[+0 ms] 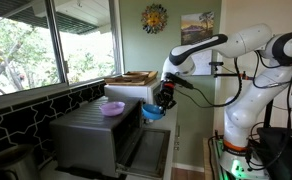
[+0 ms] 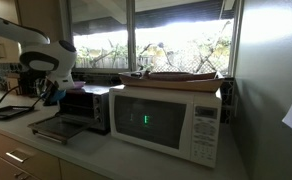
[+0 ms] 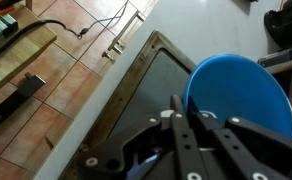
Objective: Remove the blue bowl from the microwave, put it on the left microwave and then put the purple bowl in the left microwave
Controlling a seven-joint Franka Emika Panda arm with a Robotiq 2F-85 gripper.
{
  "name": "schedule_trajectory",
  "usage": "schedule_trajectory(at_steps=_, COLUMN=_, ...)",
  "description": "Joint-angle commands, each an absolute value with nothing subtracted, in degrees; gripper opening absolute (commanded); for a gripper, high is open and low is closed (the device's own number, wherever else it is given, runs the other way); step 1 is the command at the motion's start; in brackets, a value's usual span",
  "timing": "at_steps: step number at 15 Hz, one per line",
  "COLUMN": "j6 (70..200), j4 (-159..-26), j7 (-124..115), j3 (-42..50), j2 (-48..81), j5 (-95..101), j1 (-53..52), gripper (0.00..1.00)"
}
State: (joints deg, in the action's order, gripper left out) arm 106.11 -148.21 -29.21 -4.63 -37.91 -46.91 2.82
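Observation:
The blue bowl (image 1: pixel 152 114) hangs from my gripper (image 1: pixel 163 103) in front of the grey steel oven (image 1: pixel 91 135), above its dropped-down door (image 1: pixel 151 150). In the wrist view my gripper (image 3: pixel 181 112) is shut on the rim of the blue bowl (image 3: pixel 241 95), with the open door (image 3: pixel 151 95) below it. The purple bowl (image 1: pixel 113 108) sits on top of the grey oven. In an exterior view the arm and gripper (image 2: pixel 51 92) hang in front of the grey oven (image 2: pixel 89 108), and the purple bowl is visible there.
A white microwave (image 2: pixel 166 120) with a wooden tray (image 2: pixel 181 76) on top stands beside the grey oven on the counter (image 2: pixel 96 158). Windows run behind both. The wrist view shows the tiled floor (image 3: pixel 56 75) beyond the counter edge.

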Motion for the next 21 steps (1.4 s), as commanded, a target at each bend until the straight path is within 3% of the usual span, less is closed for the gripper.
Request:
schedule_trajectory(at_steps=1, j6=97.91, j4=-142.92, j7=-35.12, j3=-4.08, j2=-40.48, j5=-42.91, j1=5.57, gripper=0.01)
schedule_trajectory(at_steps=9, j6=107.10, j4=-133.36, j7=-48.21, j3=-7.65, j2=-30.81, j5=-43.36, j1=8.77, gripper=0.01)
schedule_trajectory(at_steps=20, j6=121.50, j4=-125.18, j7=-60.01, j3=-6.60, j2=-15.43, j5=-42.95, j1=5.15, gripper=0.01)
schedule_trajectory(at_steps=21, j6=121.48, j4=-124.65, j7=-60.53, j3=-6.44, j2=-14.74, j5=-43.08, j1=4.86, gripper=0.10)
